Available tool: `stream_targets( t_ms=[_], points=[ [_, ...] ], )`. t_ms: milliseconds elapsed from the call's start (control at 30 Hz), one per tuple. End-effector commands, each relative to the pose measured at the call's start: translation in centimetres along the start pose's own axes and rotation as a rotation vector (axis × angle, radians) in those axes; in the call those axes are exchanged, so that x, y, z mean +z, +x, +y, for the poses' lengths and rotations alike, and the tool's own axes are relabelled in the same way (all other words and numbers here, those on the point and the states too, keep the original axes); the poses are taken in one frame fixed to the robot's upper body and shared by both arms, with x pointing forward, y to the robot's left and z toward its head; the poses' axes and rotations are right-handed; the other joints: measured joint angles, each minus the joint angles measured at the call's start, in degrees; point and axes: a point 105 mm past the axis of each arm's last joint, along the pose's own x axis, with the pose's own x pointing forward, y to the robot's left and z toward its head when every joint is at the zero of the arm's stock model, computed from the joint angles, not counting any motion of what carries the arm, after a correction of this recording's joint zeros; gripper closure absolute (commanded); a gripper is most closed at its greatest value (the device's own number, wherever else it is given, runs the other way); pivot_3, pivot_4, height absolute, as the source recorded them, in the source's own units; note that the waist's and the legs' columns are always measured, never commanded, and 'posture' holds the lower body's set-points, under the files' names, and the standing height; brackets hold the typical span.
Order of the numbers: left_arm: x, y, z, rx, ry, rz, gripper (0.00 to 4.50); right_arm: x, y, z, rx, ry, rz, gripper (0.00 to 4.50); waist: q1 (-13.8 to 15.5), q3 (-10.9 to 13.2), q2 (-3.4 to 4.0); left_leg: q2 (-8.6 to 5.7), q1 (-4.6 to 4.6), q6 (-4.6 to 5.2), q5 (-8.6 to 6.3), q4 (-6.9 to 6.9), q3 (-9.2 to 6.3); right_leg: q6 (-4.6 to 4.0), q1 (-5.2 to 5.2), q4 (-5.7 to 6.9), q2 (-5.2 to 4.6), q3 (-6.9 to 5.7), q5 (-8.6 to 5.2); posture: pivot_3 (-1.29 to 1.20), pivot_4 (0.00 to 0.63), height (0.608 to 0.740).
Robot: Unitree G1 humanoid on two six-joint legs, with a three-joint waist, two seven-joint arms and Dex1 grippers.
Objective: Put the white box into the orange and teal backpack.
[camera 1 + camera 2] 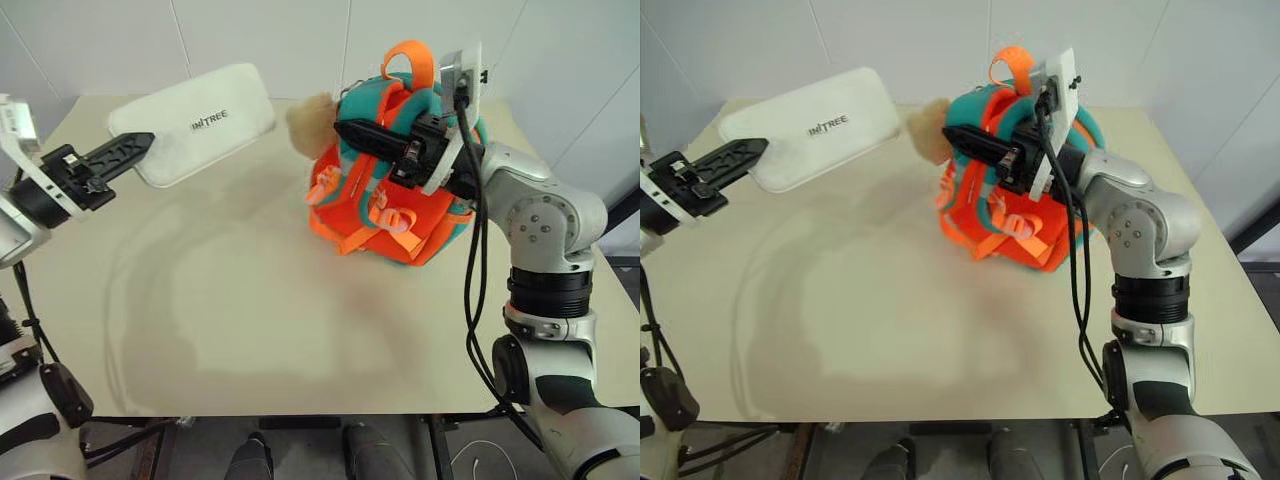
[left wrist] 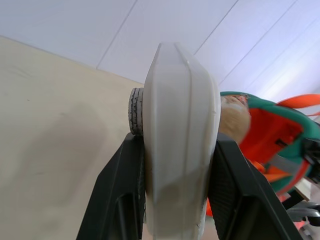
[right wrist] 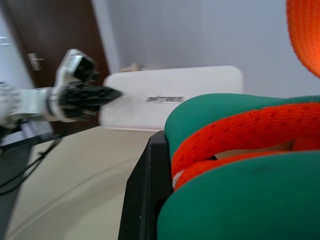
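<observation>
The white box (image 1: 200, 120), flat with dark lettering on its lid, hangs above the table's far left. My left gripper (image 1: 140, 148) is shut on its near end. In the left wrist view the box (image 2: 177, 125) stands edge-on between the two black fingers (image 2: 120, 195). The orange and teal backpack (image 1: 385, 215) stands upright at the table's far right. My right gripper (image 1: 350, 130) reaches leftward across its top and is shut on the teal padded trim (image 3: 225, 112). In the right wrist view one black finger (image 3: 142, 195) presses against that trim, and the other finger is hidden behind the fabric.
A beige plush charm (image 1: 308, 122) hangs off the backpack's left side, between it and the box. The beige table (image 1: 250, 300) stretches wide in front of both, its front edge near me. White walls stand close behind the table's far edge.
</observation>
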Motion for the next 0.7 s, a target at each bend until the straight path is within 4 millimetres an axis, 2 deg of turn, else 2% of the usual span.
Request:
stream_targets(
  t_ms=[33,200,367,533,700],
  points=[
    [1.7,-0.8,-0.6,-0.017,0.07,-0.052,3.2,1.9,-0.4,2.4,0.122,-0.069,-0.046,4.5,0.0,0.0,0.0,0.0,0.0,0.0,0.0,0.0,0.0,0.0,0.0,0.0,0.0,0.0,0.0,0.0,0.15,0.74],
    [1.8,-0.9,-0.5,-0.014,0.087,-0.059,3.2,2.4,-0.8,3.8,0.218,-0.065,-0.027,4.5,0.1,0.0,0.0,0.0,-0.03,0.01,0.0,0.02,0.01,0.0,-0.03,0.01,0.0,0.0,-0.01,0.0,0.15,0.74],
    [1.6,-0.7,-0.5,-0.026,0.107,-0.067,3.2,0.8,-1.9,5.3,0.316,-0.083,0.051,4.5,0.2,0.0,0.0,0.0,-0.05,0.02,-0.01,0.0,0.02,-0.04,-0.07,0.01,0.0,-0.01,-0.05,0.0,0.15,0.74],
    [1.5,-0.7,-0.4,-0.028,0.11,-0.057,3.2,1.8,-2.3,6.4,0.384,-0.094,0.039,4.5,0.2,0.0,0.0,0.0,-0.07,0.02,-0.01,0.06,0.03,-0.04,-0.1,0.08,0.0,0.0,-0.05,0.0,0.15,0.74],
    [1.5,-0.5,-0.5,-0.045,0.114,-0.054,3.2,1.9,-2.9,7.4,0.448,-0.092,0.027,4.5,0.3,0.0,0.0,0.0,-0.07,0.03,-0.02,0.08,0.03,-0.04,-0.1,0.11,0.01,0.0,-0.06,0.0,0.15,0.74]
  ],
)
